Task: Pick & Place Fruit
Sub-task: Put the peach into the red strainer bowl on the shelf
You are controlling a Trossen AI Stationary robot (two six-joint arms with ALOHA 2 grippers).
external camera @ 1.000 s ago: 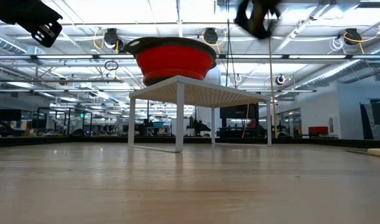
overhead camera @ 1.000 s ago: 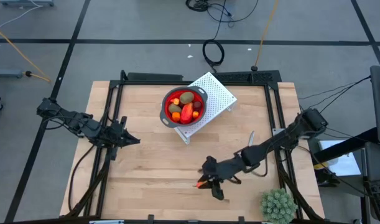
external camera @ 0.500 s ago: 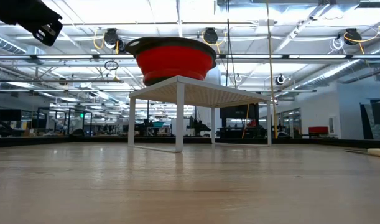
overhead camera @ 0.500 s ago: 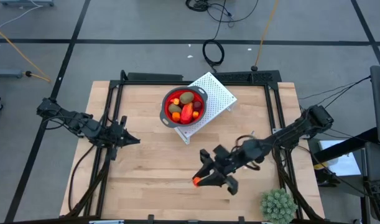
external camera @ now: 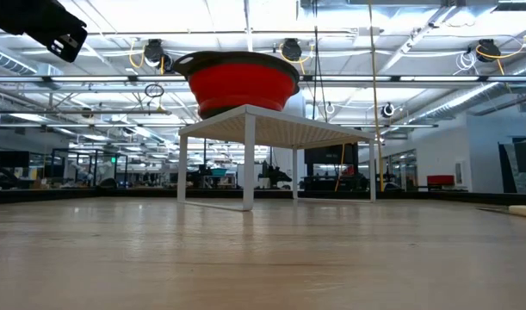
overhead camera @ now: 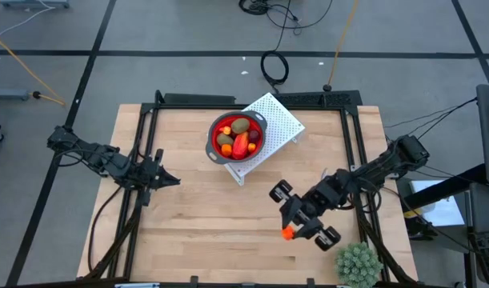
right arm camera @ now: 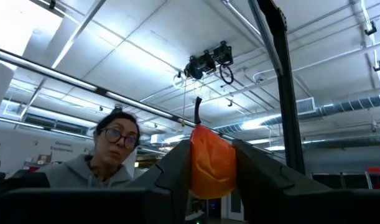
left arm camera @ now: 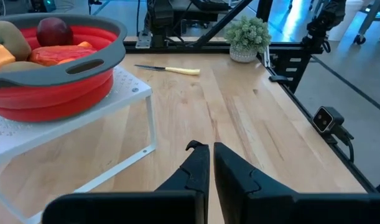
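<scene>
A small orange fruit piece [right arm camera: 211, 163] with a dark stem sits between the fingers of my right gripper [overhead camera: 290, 230], which is raised over the table's near right part and tipped upward. The red bowl [overhead camera: 238, 136] stands on a white perforated rack [overhead camera: 278, 118] at the far middle. It holds olive-brown ovals, a dark red ball, small orange pieces and a longer red-orange one [overhead camera: 241, 144]. My left gripper [overhead camera: 170, 181] is shut and hovers at the table's left; in the left wrist view its fingers [left arm camera: 199, 163] point across the table. My right gripper pinches the orange piece [overhead camera: 287, 233] between its two fingers [right arm camera: 177, 167], one on either side of its body [right arm camera: 209, 177]. The dark stem [right arm camera: 198, 112] sticks out past the fingertips. The fingers slant upward toward the ceiling, and the piece is lifted clear of the table.
A spiky green plant ball [overhead camera: 357, 262] stands at the near right corner, close to the right gripper. A knife with a pale yellow handle [left arm camera: 174, 70] lies on the table's right side. Black frame rails [overhead camera: 144, 152] run along the edges. A person [right arm camera: 112, 155] shows beyond the table.
My right gripper has risen from the near middle of the table with the orange piece, moved toward the right edge and tipped its fingers upward. The orange piece has been lifted clear of the wood. The gripper has stayed shut on it.
</scene>
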